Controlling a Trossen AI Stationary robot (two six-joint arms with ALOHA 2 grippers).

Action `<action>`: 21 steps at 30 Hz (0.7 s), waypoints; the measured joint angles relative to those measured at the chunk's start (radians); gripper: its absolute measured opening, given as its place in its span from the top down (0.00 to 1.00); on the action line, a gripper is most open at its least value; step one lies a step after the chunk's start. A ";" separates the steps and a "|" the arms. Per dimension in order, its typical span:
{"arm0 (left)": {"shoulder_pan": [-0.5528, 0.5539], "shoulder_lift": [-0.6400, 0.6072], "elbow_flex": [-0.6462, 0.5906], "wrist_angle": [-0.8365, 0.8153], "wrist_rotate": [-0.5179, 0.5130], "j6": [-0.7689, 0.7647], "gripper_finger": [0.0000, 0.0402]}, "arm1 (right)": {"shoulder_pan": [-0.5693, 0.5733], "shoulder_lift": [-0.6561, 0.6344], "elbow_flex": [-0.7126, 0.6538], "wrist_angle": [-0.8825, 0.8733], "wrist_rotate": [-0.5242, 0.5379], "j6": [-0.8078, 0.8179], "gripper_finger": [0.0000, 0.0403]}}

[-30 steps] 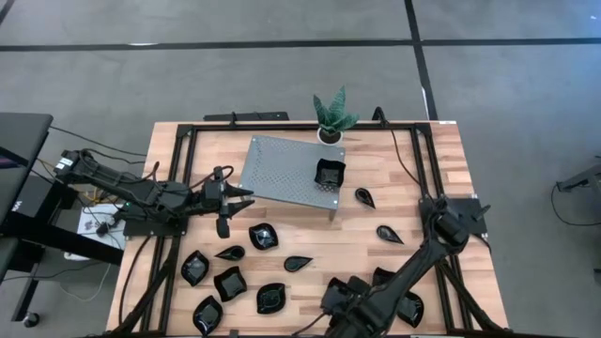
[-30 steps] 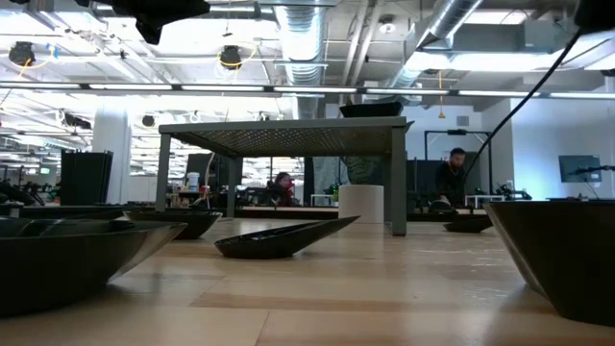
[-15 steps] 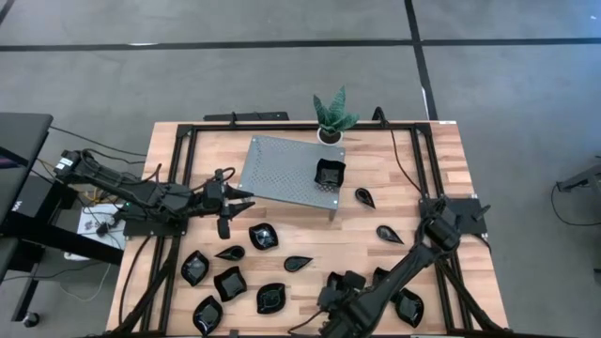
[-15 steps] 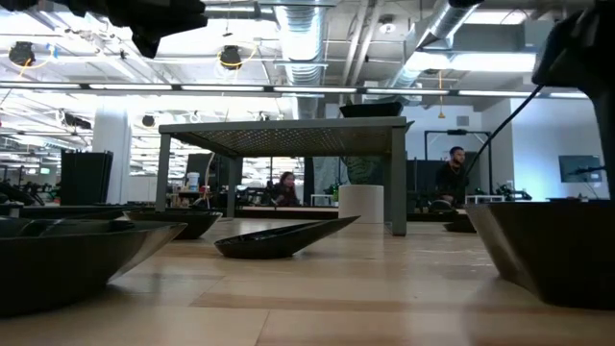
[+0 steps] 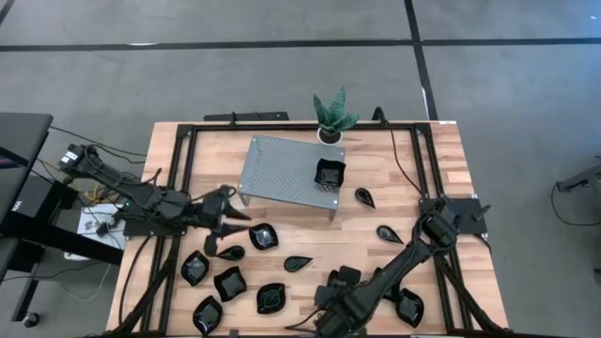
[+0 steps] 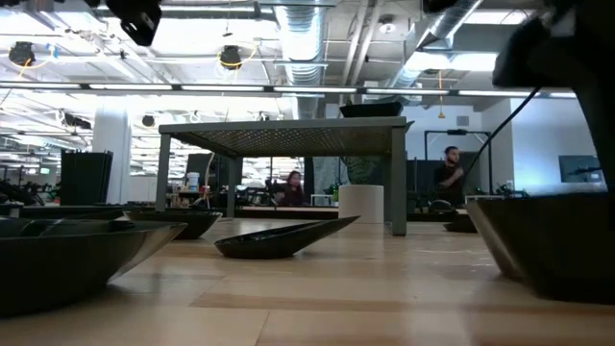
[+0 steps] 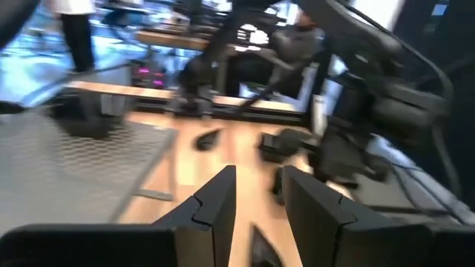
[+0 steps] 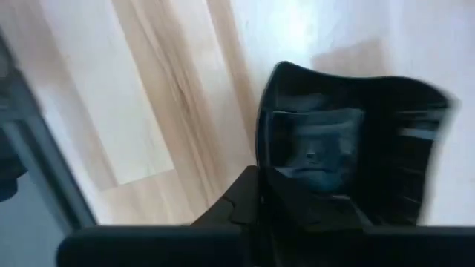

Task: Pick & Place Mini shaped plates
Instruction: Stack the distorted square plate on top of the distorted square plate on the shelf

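Several glossy black mini shaped plates lie on the wooden table's near half, among them a teardrop one (image 5: pixel 299 264) and a square one (image 5: pixel 230 283). Another square plate (image 5: pixel 329 173) sits on the grey perforated stand (image 5: pixel 282 169). My right gripper (image 5: pixel 344 280) is near the front edge, shut on a square wavy-rimmed plate (image 8: pixel 349 148). That plate also looms at the right of the low view (image 6: pixel 548 240). My left gripper (image 5: pixel 239 216) hovers open by the stand's near left corner, with nothing between its fingers (image 7: pixel 215 208). My right gripper holds the square plate by one side of its rim (image 8: pixel 266 185), coming from above and pointing down at the table. One finger (image 8: pixel 237 202) lies against the outside of that rim. The other is lost against the black dish. Whether the plate is off the table, I cannot tell.
A small green potted plant (image 5: pixel 331 117) stands at the far edge behind the stand. Black frame rails (image 5: pixel 183 160) run along the table's sides. Bare wood lies right of the stand (image 5: pixel 413 178). People show in the room beyond the table (image 6: pixel 450 178).
My left gripper has moved a little toward the table's near edge, away from the stand's corner. My right gripper has shifted slightly toward the stand, and in the low view the large plate at the right has moved left with it.
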 joint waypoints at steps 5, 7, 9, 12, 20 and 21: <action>-0.065 0.000 0.000 -0.008 0.037 0.000 0.72 | -0.025 0.000 0.156 -0.162 0.044 -0.082 0.99; -0.085 0.000 0.000 -0.008 0.037 0.000 0.72 | -0.038 0.000 0.232 -0.251 0.086 -0.122 0.98; -0.096 0.000 0.000 -0.009 0.037 0.000 0.72 | -0.055 0.000 0.306 -0.364 0.123 -0.153 0.99; -0.102 0.000 0.000 -0.008 0.038 0.000 0.72 | -0.098 -0.008 0.394 -0.441 0.221 -0.230 0.99; -0.099 0.002 0.001 -0.020 0.033 0.000 0.72 | -0.287 -0.118 0.428 -0.442 0.370 -0.530 1.00; -0.099 0.002 0.001 -0.026 0.033 0.000 0.72 | -0.317 -0.131 0.428 -0.445 0.371 -0.562 0.99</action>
